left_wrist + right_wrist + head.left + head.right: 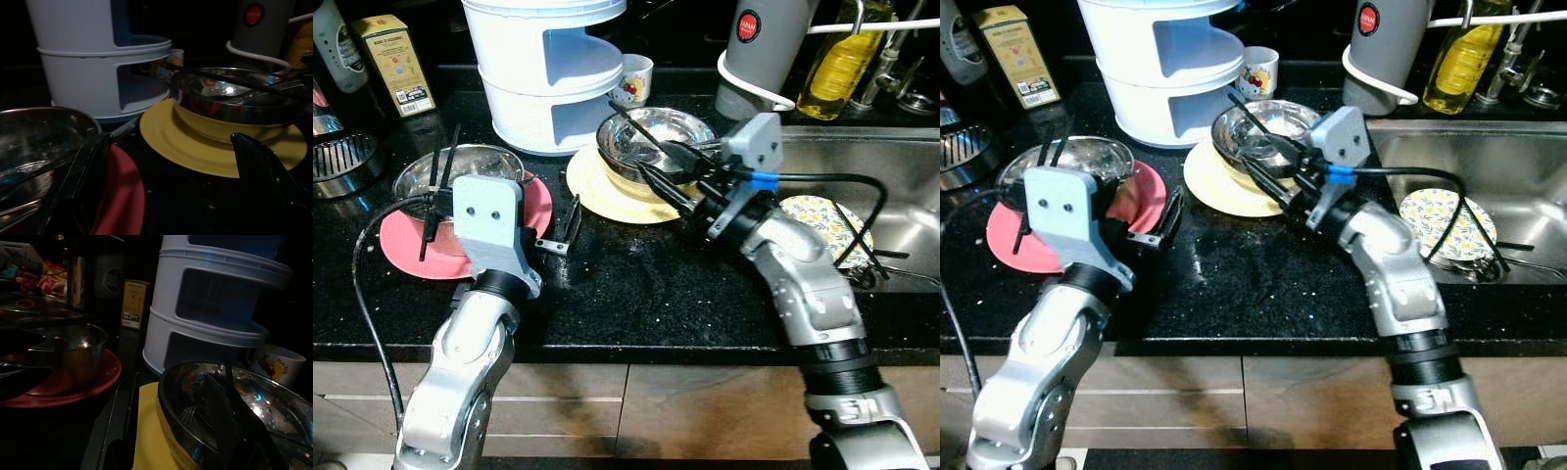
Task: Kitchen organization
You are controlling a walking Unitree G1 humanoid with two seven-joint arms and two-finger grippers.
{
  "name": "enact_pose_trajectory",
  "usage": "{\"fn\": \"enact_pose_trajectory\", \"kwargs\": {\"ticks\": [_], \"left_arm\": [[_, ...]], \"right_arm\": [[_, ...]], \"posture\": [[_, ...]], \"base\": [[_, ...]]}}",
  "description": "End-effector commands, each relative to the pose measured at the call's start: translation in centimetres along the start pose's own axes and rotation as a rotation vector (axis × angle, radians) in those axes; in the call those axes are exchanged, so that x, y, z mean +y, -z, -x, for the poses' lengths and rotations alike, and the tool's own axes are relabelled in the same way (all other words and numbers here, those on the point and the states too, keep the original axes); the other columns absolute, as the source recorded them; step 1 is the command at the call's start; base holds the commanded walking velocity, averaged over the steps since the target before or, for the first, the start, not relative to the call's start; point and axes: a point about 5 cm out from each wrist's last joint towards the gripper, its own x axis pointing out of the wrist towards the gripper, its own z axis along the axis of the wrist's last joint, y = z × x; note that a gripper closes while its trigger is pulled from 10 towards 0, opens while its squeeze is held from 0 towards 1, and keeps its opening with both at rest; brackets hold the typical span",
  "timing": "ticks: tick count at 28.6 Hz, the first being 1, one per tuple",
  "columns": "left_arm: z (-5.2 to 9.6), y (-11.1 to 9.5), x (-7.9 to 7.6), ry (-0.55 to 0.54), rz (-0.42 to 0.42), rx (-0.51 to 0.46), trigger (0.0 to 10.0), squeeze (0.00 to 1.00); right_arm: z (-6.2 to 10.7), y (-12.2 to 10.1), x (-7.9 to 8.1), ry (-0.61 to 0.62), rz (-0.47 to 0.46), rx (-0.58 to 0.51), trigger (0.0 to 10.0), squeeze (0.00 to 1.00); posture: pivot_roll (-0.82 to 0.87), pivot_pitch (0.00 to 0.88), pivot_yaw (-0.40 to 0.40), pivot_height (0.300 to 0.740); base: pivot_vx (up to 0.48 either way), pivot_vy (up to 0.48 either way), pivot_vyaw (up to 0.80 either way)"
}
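A steel bowl (pixel 656 132) with cutlery in it sits on a yellow plate (pixel 597 191) on the black counter. My right gripper (pixel 625 137) is open astride the bowl's near rim, one black finger (pixel 234 426) inside the bowl and the other outside, over the plate. A second steel bowl (pixel 460 166) rests on a red plate (pixel 406 245) to the left. My left gripper (pixel 171 142) is open beside that bowl, one finger (pixel 80 181) over its edge and the other finger (pixel 266 171) toward the yellow plate.
A white multi-tier organiser (pixel 548 69) and a mug (pixel 634 78) stand behind the plates. My left gripper's outer finger is between the plates. The sink (pixel 901 186) at right holds a patterned plate (pixel 822 225). An oil bottle (pixel 842 59), a grey appliance (pixel 759 49) and a yellow box (pixel 396 64) line the back.
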Motion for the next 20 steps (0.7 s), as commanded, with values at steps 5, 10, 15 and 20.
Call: {"fn": "enact_pose_trajectory", "kwargs": {"ticks": [5,10,15,20], "left_arm": [[0.0,0.5,-0.2,0.01,-0.001,0.016,10.0,0.0],[0.0,0.5,-0.2,0.014,0.0,0.013,10.0,0.0],[0.0,0.6,-0.2,0.018,0.003,0.013,10.0,0.0],[-0.1,0.5,-0.3,0.024,0.005,0.009,10.0,0.0]], "right_arm": [[1.2,1.3,-1.2,0.061,0.063,0.125,10.0,0.0],[1.8,2.2,-1.7,0.08,0.068,0.19,10.0,0.0],[1.9,2.3,-1.9,0.099,0.046,0.196,10.0,0.0],[1.7,2.7,-1.8,0.138,-0.002,0.194,4.0,0.0]], "posture": [[0.12,0.074,-0.046,0.74],[0.12,0.077,-0.042,0.74],[0.11,0.078,-0.04,0.74],[0.11,0.078,-0.04,0.74]], "base": [[0.0,0.0,0.0],[0.0,0.0,0.0],[0.0,0.0,0.0],[0.0,0.0,0.0]]}}
